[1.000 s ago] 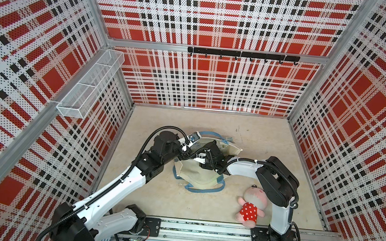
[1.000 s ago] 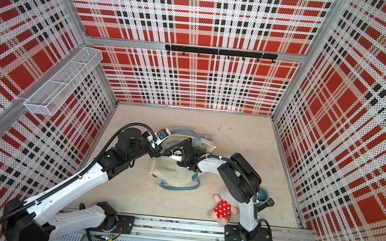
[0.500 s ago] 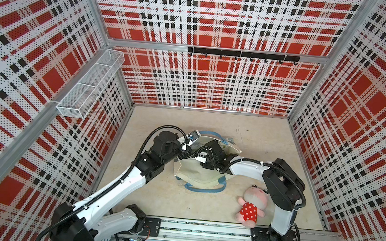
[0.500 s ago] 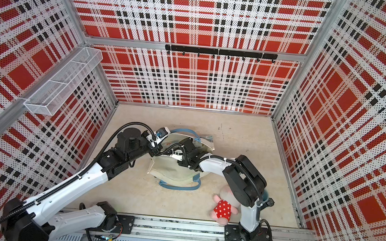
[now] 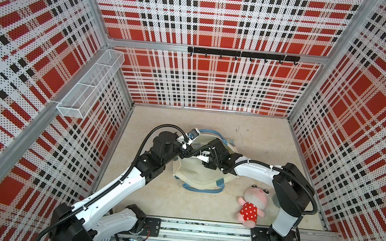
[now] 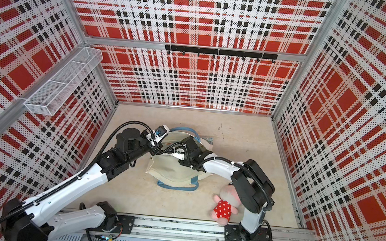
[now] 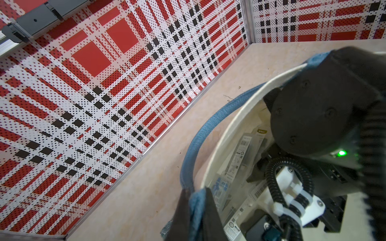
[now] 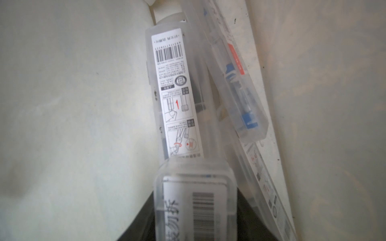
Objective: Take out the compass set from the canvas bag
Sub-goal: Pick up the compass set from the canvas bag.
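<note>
Right wrist camera looks inside the canvas bag [image 5: 196, 177], where my right gripper [image 8: 195, 193] sits. Its dark fingers [image 8: 140, 227] are pressed against both sides of the nearest clear case [image 8: 196, 208], whose barcode label hides what is inside. Just past those fingertips lies a compass set [image 8: 177, 94] in its own clear case, with compass drawings on the label. A third clear case [image 8: 240, 87] with blue parts leans against it. My left gripper [image 7: 196, 208] is pinched tight on the blue strap [image 7: 195, 146] at the bag's rim, and the mouth gapes beside it. The bag lies on the beige table [image 5: 160, 195]. A plush toy [image 5: 252, 204] sits well apart from both grippers, near my right arm's base.
</note>
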